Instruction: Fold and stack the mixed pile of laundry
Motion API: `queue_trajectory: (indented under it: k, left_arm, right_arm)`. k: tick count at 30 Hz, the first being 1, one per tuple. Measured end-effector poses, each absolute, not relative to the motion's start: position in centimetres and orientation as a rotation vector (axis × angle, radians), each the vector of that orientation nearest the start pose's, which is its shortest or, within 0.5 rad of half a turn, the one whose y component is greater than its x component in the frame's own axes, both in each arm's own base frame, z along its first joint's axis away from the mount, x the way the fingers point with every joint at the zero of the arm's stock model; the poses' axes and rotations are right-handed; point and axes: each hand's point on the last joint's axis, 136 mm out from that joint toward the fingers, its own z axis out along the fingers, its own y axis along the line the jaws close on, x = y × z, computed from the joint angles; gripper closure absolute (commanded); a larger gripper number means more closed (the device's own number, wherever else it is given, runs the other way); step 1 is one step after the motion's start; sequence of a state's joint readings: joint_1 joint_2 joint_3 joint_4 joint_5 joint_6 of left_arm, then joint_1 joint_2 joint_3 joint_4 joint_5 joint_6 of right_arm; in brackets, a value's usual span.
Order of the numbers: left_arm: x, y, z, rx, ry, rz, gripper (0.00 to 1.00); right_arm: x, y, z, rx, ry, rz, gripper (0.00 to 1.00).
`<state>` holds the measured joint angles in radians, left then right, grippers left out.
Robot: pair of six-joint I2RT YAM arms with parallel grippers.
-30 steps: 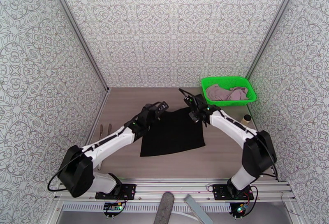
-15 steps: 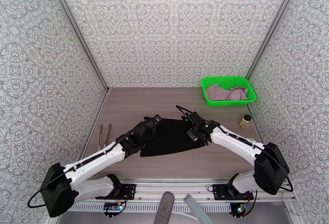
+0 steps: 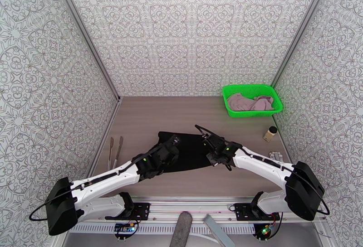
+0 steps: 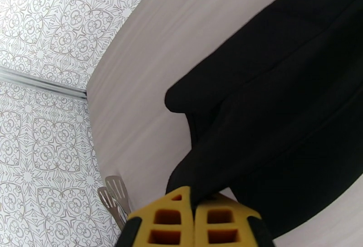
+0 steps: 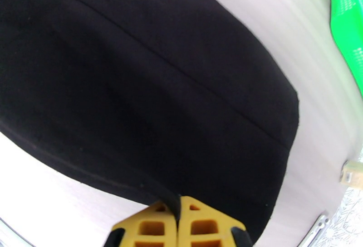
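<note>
The plain black garment (image 3: 190, 146) lies on the table in the middle, its far edge lifted and drawn over toward the near side. My left gripper (image 3: 172, 143) is shut on its left corner, and my right gripper (image 3: 214, 152) is shut on its right corner. In the left wrist view the yellow fingertips (image 4: 195, 218) pinch black cloth (image 4: 281, 107) that stretches away from them. The right wrist view shows the same: closed fingertips (image 5: 178, 225) on the black cloth (image 5: 159, 103). The dusty pink garment (image 3: 249, 102) lies crumpled in the green basket (image 3: 277, 103).
The green basket sits at the back right, its edge (image 5: 347, 26) in the right wrist view. A small black-capped bottle (image 3: 270, 133) and a white object (image 3: 275, 155) lie near the right wall. Two metal utensils (image 3: 115, 149) lie by the left wall.
Both arms have drawn back toward the near edge, carrying the black garment's far edge with them. The cloth has gone from a flat square to a shorter, folded-over shape.
</note>
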<state>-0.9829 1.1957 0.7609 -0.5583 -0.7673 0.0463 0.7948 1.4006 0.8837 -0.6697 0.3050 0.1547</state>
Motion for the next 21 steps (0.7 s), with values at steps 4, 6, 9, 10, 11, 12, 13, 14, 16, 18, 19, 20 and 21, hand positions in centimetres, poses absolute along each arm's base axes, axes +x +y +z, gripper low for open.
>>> queue_trajectory:
  k: [4, 6, 9, 10, 11, 12, 13, 14, 16, 18, 19, 20, 21]
  left_arm:
    - [24.6, -17.3, 12.8, 0.928, 2.108, 0.566, 1.0]
    - [24.3, -17.9, 12.1, 0.961, 2.118, 0.592, 1.0]
    - [24.0, -19.0, 12.0, 0.993, 2.125, 0.606, 0.95]
    - [23.9, -19.4, 12.1, 1.001, 2.123, 0.61, 0.9]
    - [23.9, -19.8, 12.3, 1.003, 2.122, 0.61, 0.88]
    - [23.7, -20.1, 12.5, 1.012, 2.122, 0.615, 0.84]
    - [23.6, -20.3, 12.8, 1.012, 2.121, 0.622, 0.84]
    - [23.6, -20.6, 13.2, 1.013, 2.12, 0.632, 0.83]
    - [23.4, -21.1, 14.1, 1.016, 2.121, 0.641, 0.74]
    - [23.0, -21.5, 15.2, 1.011, 2.125, 0.657, 0.64]
    - [22.9, -21.6, 16.0, 1.003, 2.127, 0.667, 0.59]
    - [22.7, -21.7, 16.5, 1.002, 2.131, 0.677, 0.56]
    - [22.5, -21.7, 17.0, 0.997, 2.137, 0.689, 0.54]
  right_arm:
    - [24.8, 18.3, 8.2, -0.735, 2.572, -0.124, 1.0]
    - [24.6, 18.3, 7.8, -0.725, 2.59, -0.128, 1.0]
    - [24.2, 18.1, 7.2, -0.712, 2.622, -0.14, 0.93]
    - [24.1, 18.0, 7.1, -0.708, 2.632, -0.14, 0.88]
    - [23.9, 18.0, 7.0, -0.705, 2.642, -0.14, 0.84]
    - [23.7, 18.0, 6.9, -0.701, 2.65, -0.137, 0.81]
    - [23.5, 18.0, 6.9, -0.696, 2.659, -0.13, 0.8]
    - [23.3, 18.0, 6.8, -0.694, 2.668, -0.126, 0.77]
    - [22.8, 18.1, 6.9, -0.682, 2.682, -0.11, 0.7]
    - [22.5, 18.1, 7.4, -0.659, 2.687, -0.083, 0.64]
    - [22.3, 18.0, 7.8, -0.645, 2.685, -0.067, 0.62]
    - [22.1, 18.0, 8.3, -0.628, 2.678, -0.048, 0.6]
    - [21.9, 17.9, 8.7, -0.611, 2.673, -0.028, 0.58]
